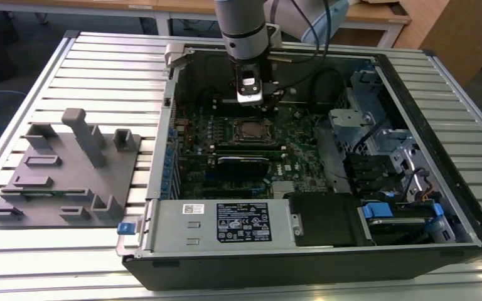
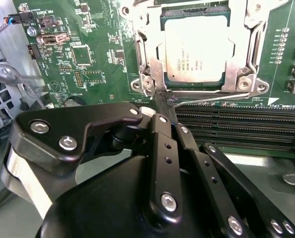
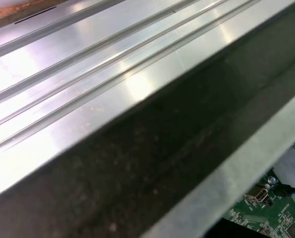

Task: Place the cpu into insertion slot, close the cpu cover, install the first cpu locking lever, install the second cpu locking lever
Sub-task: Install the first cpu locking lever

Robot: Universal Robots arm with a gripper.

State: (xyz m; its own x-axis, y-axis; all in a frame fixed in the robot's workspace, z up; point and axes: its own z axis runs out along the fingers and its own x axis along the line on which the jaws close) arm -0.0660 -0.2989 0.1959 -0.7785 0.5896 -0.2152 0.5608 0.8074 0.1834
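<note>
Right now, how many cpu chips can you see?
1: the cpu sits on the green board, framed by the cpu cover, close to the gripper. More may be hidden.

arm (image 1: 243, 25): comes down near-vertical from the exterior view's top edge | gripper (image 2: 163, 100): pointing downward | fingers (image 2: 162, 131): drawn together, tips meeting, no gap between them
</note>
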